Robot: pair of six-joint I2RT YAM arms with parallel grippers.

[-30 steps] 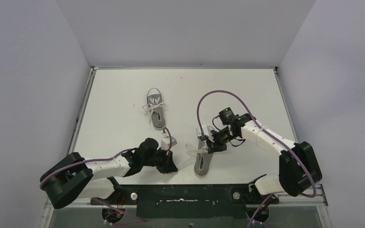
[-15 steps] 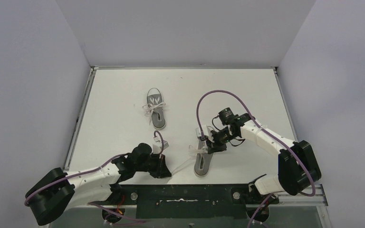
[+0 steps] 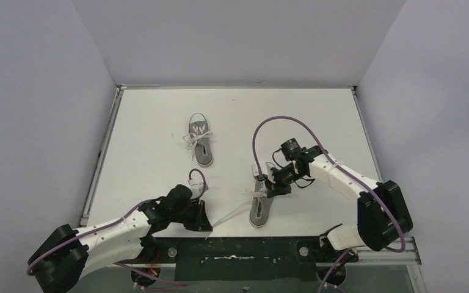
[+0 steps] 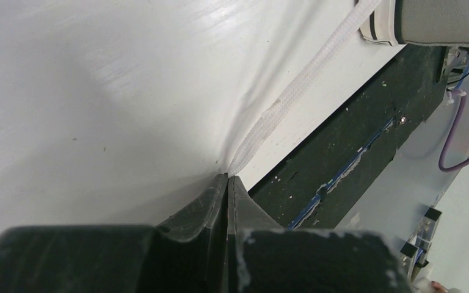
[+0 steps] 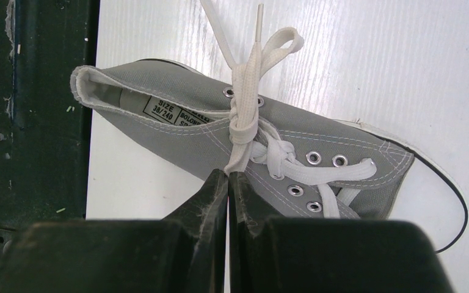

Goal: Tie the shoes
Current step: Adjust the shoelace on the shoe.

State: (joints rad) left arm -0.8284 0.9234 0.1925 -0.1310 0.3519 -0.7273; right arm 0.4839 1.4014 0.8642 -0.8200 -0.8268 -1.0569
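- The near shoe (image 3: 261,210), grey with a white sole edge, is seen lying on the table (image 3: 317,116).
- The right gripper (image 3: 270,188) is set directly over the near shoe, with its jaws pressed together on the white lace (image 5: 244,116) just below a knot at the eyelets.
- Beyond that knot, a loop and a free tip of the white lace are laid off the near shoe onto the table.
- The left gripper (image 4: 228,178) is held low, left of the near shoe, and is clamped on a stretch of white lace drawn taut from the near shoe.
- The far shoe (image 3: 200,139) is placed well apart, back and left of the near shoe.
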